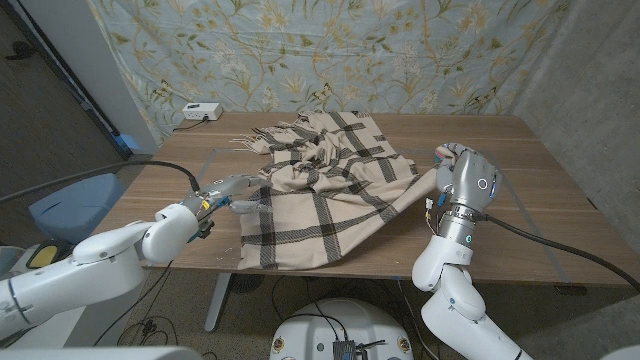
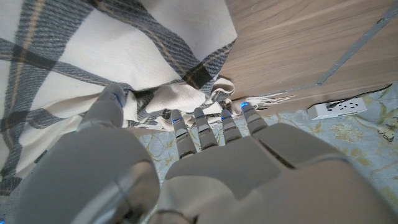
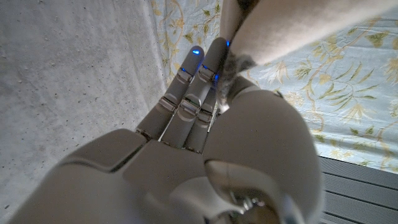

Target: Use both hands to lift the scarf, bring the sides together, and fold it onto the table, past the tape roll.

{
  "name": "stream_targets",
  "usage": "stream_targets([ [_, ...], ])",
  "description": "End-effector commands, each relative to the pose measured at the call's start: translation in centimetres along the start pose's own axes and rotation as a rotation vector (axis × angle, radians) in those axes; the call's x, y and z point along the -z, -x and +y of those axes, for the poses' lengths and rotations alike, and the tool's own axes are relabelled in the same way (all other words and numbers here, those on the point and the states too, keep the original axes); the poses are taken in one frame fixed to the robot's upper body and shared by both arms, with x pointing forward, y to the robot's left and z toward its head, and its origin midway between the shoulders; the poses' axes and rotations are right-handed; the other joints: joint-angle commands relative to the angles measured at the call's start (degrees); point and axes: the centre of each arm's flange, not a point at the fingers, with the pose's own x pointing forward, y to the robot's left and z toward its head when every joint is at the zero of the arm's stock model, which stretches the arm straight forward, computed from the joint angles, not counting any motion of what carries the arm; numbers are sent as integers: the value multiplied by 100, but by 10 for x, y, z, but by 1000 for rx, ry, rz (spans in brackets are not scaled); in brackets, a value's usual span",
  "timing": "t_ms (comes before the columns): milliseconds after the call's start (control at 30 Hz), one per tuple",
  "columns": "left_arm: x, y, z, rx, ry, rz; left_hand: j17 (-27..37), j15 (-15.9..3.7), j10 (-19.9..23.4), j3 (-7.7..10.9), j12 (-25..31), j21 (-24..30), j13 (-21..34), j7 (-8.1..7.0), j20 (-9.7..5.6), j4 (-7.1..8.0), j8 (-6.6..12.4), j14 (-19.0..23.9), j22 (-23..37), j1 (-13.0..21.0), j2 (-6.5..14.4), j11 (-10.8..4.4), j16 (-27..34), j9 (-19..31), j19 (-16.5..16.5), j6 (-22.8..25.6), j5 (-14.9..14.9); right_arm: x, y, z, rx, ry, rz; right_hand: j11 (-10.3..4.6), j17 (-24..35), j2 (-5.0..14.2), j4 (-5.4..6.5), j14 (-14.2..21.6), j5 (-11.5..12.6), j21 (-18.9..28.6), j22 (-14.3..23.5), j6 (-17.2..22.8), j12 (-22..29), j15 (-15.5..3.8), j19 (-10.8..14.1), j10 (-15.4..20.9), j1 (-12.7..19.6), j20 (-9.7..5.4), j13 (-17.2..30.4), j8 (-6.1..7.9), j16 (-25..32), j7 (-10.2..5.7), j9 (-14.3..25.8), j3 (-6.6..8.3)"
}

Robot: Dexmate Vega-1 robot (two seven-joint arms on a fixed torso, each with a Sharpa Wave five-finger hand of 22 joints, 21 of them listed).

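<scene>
A beige scarf (image 1: 330, 185) with dark plaid stripes lies rumpled across the middle of the wooden table (image 1: 530, 215), its near end hanging over the front edge. My left hand (image 1: 222, 192) is at the scarf's left edge. In the left wrist view the thumb and fingers (image 2: 205, 127) are open and do not grip the scarf (image 2: 165, 99). My right hand (image 1: 465, 178) stands raised at the scarf's right corner. In the right wrist view the cloth (image 3: 311, 25) runs between the thumb and fingers of that hand (image 3: 205, 155), which grips it.
A white power strip (image 1: 200, 112) with a cable sits at the table's far left corner. A strip of grey tape (image 2: 348, 53) runs across the tabletop near the left hand. A patterned curtain hangs behind the table. A blue object (image 1: 60, 215) stands left of it.
</scene>
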Motion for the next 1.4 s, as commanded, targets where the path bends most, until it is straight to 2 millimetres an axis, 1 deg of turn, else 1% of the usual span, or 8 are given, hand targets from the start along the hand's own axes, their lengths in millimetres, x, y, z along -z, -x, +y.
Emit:
stream_targets([
  [33, -17, 8, 1, 131, -26, -84, 16, 52, 81, -62, 30, -56, 9, 119, 35, 44, -10, 15, 10, 193, -122, 30, 9, 8, 37, 12, 55, 16, -8, -10, -29, -150, 113, 108, 0, 6, -31, -4, 23, 56, -6, 57, -26, 5, -48, 154, 22, -231, 25, -22, -55, 24, 14, 17],
  [167, -27, 9, -2, 178, -113, -79, 19, 75, 121, -143, 33, -90, 13, 174, 39, 53, -45, -9, 9, 220, -239, 46, 0, 10, -27, -29, 86, 18, -9, -11, -35, -167, 143, 109, 3, 9, -36, 0, 21, 65, -8, 58, -41, 0, -67, 161, 21, -225, 23, -30, -59, 21, 13, 20],
  [333, -36, 10, -11, 217, -225, -52, 26, 92, 97, -370, -4, -121, 28, 329, 39, 68, -178, -29, 17, 270, -456, 131, 1, 16, -87, -317, 199, 19, -10, -13, -32, -183, 154, 113, 6, 13, -38, 7, 16, 87, -11, 65, -72, 6, -95, 168, 11, -218, 20, -46, -69, 29, 12, 24],
  [800, -46, 8, -35, 205, -446, -29, 28, 28, 168, -545, 2, -123, 33, 275, 36, 74, -179, 55, 22, 331, -482, 109, 32, 20, -89, -335, 301, 17, -10, -13, -17, -220, 174, 113, 21, 14, -57, 31, 9, 154, -18, 86, -137, -4, -122, 208, -1, -204, 16, -79, -84, 26, 11, 33],
  [1000, -42, 3, -46, 218, -446, -22, 28, -51, 240, -612, 18, -114, 36, 306, 33, 86, -193, 129, 22, 373, -454, 86, 54, 21, -63, -367, 340, 16, -10, -13, -11, -221, 171, 120, 25, 13, -61, 36, 7, 178, -21, 89, -161, 0, -132, 217, -9, -203, 15, -92, -91, 29, 11, 34],
  [1200, -36, -2, -59, 209, -456, -16, 15, -325, 687, -661, 128, -55, 25, 255, -10, 135, -111, 512, 15, 645, -191, -45, 138, 18, 146, -100, 383, 16, -10, -12, -8, -228, 168, 121, 33, 14, -68, 46, 6, 207, -25, 98, -191, -1, -144, 228, -14, -205, 15, -106, -96, 27, 11, 38],
  [1333, -32, -6, -70, 182, -491, -1, 2, -625, 1254, -599, 215, -16, 3, 259, -120, 127, 16, 861, 4, 1133, 131, -248, 164, 11, 372, 455, 275, 17, -10, -13, 3, -238, 168, 127, 37, 14, -74, 49, 6, 224, -27, 101, -206, -2, -148, 237, -15, -207, 15, -114, -100, 32, 12, 41],
  [1400, -28, -8, -75, 169, -499, 11, -2, -699, 1541, -623, 245, -4, -7, 283, -173, 132, 91, 1013, 0, 1279, 192, -297, 175, 8, 472, 813, 180, 18, -11, -14, 8, -238, 169, 128, 39, 14, -75, 50, 5, 233, -28, 108, -215, 2, -154, 243, -19, -206, 15, -117, -103, 30, 12, 42],
])
